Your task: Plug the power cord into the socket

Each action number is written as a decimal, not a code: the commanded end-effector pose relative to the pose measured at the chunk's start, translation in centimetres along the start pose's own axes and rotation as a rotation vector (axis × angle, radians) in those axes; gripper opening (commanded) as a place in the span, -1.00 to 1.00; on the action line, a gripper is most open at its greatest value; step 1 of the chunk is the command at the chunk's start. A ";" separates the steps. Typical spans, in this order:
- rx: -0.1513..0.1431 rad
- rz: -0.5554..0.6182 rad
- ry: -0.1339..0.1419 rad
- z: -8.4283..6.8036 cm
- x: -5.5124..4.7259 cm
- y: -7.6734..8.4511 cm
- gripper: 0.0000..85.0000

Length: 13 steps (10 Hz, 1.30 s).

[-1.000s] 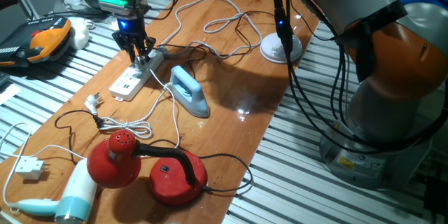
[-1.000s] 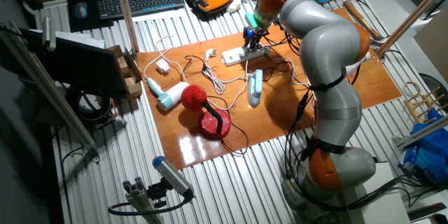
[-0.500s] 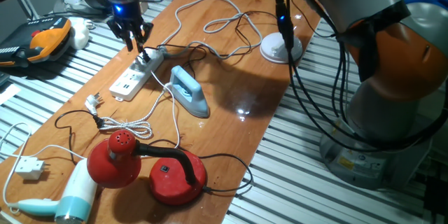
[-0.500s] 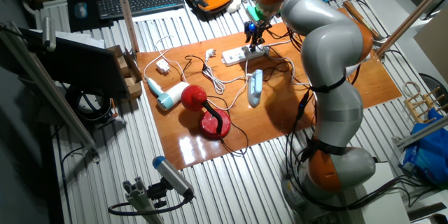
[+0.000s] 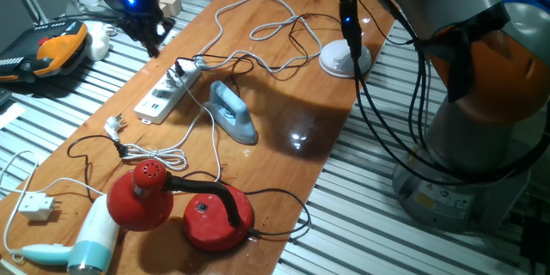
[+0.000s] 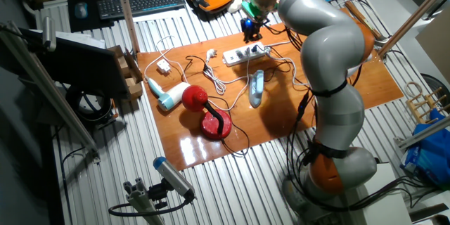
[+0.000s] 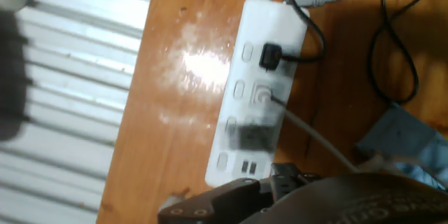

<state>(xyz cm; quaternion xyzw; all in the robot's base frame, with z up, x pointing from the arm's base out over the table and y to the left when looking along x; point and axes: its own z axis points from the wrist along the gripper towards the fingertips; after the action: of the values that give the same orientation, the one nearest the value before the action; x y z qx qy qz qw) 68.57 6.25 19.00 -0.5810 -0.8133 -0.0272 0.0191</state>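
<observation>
Brown wood made the tabletop point(image 5: 284, 94), and the white socket point(image 5: 168, 91) lay flat on it near the far left edge. In one fixed view, the power cord point(image 5: 258, 30) ran in loops from the far end of the tabletop to the socket, where a white plug sat in it beside a black plug point(image 5: 179, 66). The gripper point(image 5: 148, 33) hung in the air past the left edge, well apart from the socket. Its jaws held nothing, and they were nearly closed. A blue iron point(image 5: 232, 112) lay just beside the socket.

In the other fixed view, the gripper point(image 6: 249, 26) was above the far edge, and the socket point(image 6: 245, 54) lay near it.

In the hand view, the socket point(image 7: 255, 91) was below. The power cord point(image 7: 311, 136) went into a middle hole, with the black plug point(image 7: 271, 56) in the next hole.
</observation>
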 end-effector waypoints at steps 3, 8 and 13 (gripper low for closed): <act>0.009 -0.195 0.000 -0.2 2.9 0.0 -1.00; -0.014 -0.895 -0.074 -1.4 1.2 -2.3 -1.00; 0.000 -1.228 -0.070 -2.4 0.7 -4.5 -1.00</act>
<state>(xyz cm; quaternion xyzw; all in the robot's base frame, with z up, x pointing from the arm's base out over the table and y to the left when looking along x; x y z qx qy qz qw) 64.08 5.17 21.41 -0.3917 -0.9196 -0.0036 -0.0304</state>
